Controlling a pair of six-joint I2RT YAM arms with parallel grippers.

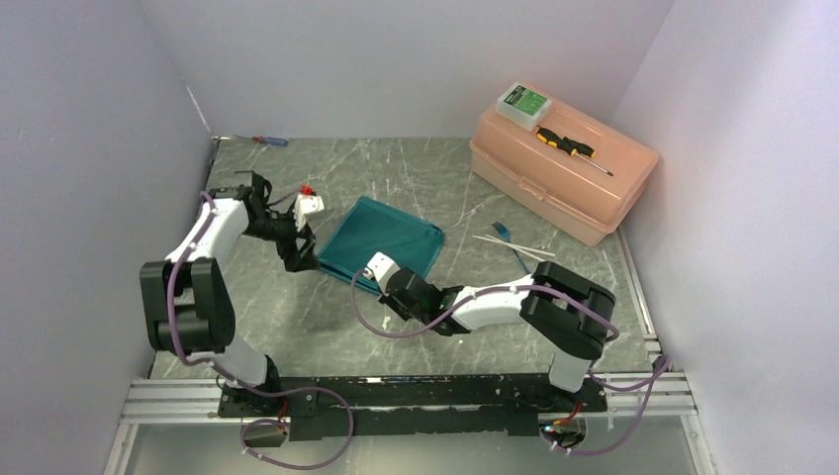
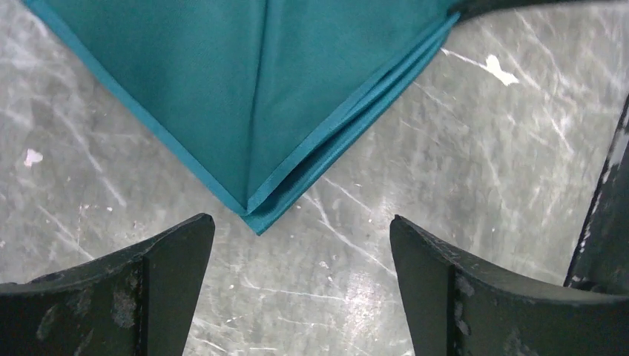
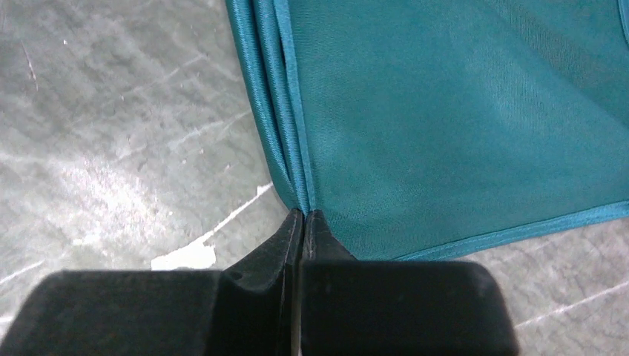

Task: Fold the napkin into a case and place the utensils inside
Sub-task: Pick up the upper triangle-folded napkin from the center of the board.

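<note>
Top external view shows the napkin (image 1: 391, 242) lying flat near the middle of the table (image 1: 297, 327), already doubled into a layered four-sided shape, with the blue utensil (image 1: 502, 231) and the white sticks (image 1: 510, 244) just beside it on the right, in front of the peach toolbox (image 1: 559, 173). In the right wrist view the right fingers (image 3: 278, 245) are pressed together on the near corner, where the stacked hems run into their tips, so they appear to pinch that corner. In the left wrist view the left fingers (image 2: 170, 274) are spread wide and grip nothing, with the other near corner lying on the table between and just beyond them. The step in hand looks like the next fold toward a narrow case. To do it well, the left fingers should come down and close over every layer of their corner. Both arms should then lift evenly, keep the edge taut between them, and lay it over squarely without dragging the cloth toward the utensils.
</note>
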